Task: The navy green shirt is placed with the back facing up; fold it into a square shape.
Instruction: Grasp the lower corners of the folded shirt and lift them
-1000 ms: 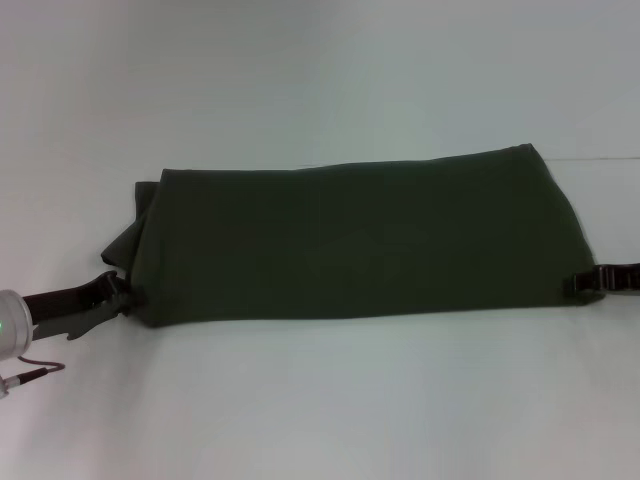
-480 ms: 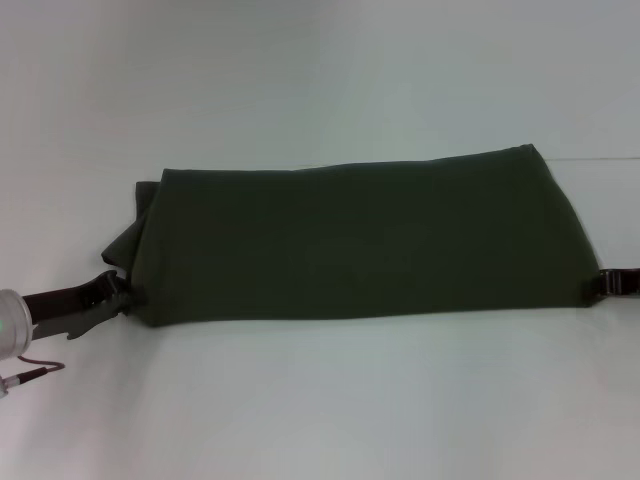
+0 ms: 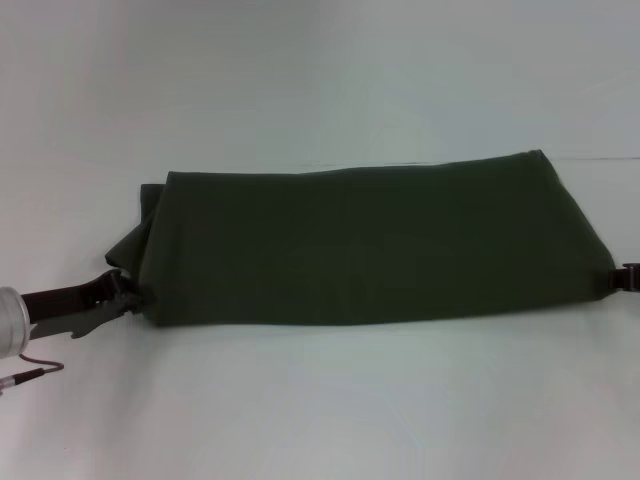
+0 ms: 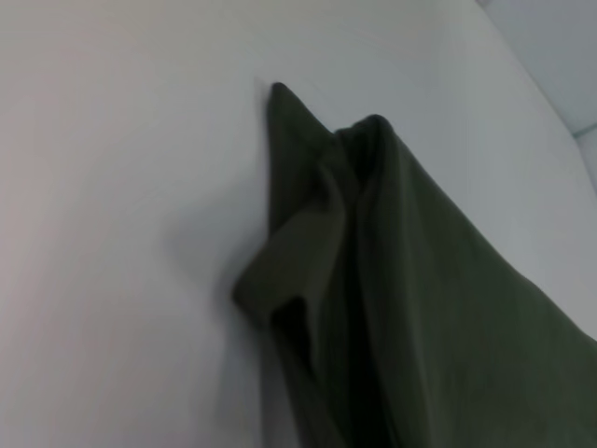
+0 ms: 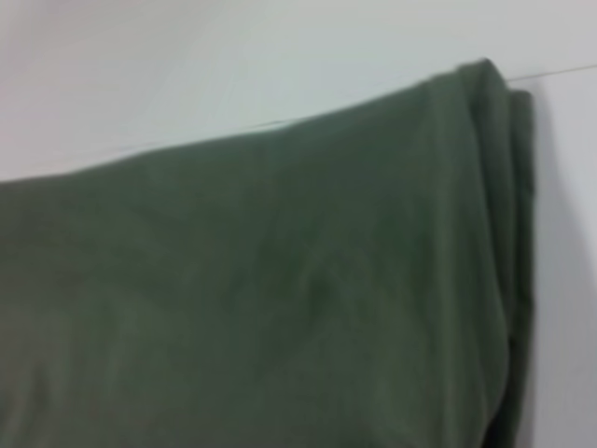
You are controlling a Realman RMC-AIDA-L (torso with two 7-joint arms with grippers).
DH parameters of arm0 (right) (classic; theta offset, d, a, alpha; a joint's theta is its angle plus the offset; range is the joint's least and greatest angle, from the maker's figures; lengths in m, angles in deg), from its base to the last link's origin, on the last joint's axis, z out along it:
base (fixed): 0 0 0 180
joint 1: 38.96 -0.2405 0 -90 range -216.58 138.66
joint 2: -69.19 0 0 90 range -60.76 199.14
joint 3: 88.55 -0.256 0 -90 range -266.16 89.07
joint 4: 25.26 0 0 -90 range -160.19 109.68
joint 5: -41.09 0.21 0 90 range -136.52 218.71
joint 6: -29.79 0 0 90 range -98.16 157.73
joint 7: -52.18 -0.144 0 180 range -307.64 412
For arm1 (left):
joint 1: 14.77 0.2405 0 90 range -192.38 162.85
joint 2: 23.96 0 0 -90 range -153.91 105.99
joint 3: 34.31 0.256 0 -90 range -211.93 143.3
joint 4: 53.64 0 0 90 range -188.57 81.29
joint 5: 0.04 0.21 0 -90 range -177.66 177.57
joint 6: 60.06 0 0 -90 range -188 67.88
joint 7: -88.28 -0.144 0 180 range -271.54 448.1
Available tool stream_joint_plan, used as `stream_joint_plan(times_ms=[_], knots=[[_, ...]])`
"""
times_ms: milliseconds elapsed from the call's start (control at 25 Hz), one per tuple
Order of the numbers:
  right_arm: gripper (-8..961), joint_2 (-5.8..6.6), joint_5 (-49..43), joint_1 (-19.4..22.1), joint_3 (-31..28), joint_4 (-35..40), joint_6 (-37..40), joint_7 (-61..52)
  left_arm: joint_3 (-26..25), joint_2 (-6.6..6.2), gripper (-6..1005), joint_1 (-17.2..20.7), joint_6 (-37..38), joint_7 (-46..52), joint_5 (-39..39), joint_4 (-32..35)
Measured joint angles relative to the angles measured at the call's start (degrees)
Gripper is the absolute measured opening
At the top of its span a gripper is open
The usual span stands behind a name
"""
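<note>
Head view shows you each tool, left tool (image 3: 118, 293) and right tool (image 3: 628, 279), at an end of the long-folded shirt (image 3: 370, 245) (grip unreadable), apparently to drag the shirt toward the near side of the table.

White table (image 3: 300, 410) w/ navy green shirt (image 3: 370, 245) lying flat on it, folded into long band.

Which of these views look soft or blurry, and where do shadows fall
Right wrist view: shirt soft, weave lost. Left wrist view: sharper, folds shadowed, faint shadow on the table. Head view: even light, thin shadow along the shirt's near edge.
</note>
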Motion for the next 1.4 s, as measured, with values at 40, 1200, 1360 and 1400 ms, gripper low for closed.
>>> stream_joint_plan(times_ms=[40,1200,1360,1400], knots=[[16,-0.32,0.7,1.0,-0.4,1.5,1.7,0.6,0.0,-0.06,3,0.2,1.1,0.0,0.1,0.3],[65,0.04,4.3,10.6,-4.0,8.7,21.7,3.3,-7.3,-3.1,86,2.2,27.1,5.2,13.3,9.9],[77,0.11,4.3,10.3,-4.2,9.0,21.7,2.7,-7.8,-3.19,226,2.3,26.6,5.8,13.2,10.5],[80,0.15,4.4,10.2,-4.6,9.2,21.7,2.6,-8.0,-3.26,266,2.3,26.6,5.8,13.0,10.8]])
